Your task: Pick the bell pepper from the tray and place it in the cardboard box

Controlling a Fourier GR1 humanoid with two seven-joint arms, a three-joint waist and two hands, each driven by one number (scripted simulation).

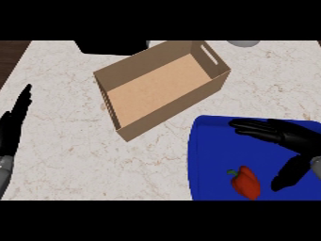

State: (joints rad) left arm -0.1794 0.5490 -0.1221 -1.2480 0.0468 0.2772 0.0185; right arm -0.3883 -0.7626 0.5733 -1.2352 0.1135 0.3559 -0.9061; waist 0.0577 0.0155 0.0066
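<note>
Two hands show above one pale marbled counter [65, 141]. On it is the cardboard box [159, 87], open-topped and set at a slant, with a slot handle in its far wall. Just beside its near corner lies the blue tray [212, 155]. Over the tray hangs the right hand [288, 136], fingers straight and spread, thumb pointing down, holding nothing. At the left edge the left hand [8, 127] rests open, fingers up. Smallest, the red pepper [247, 182] lies on the tray, near the thumb but apart from it.
</note>
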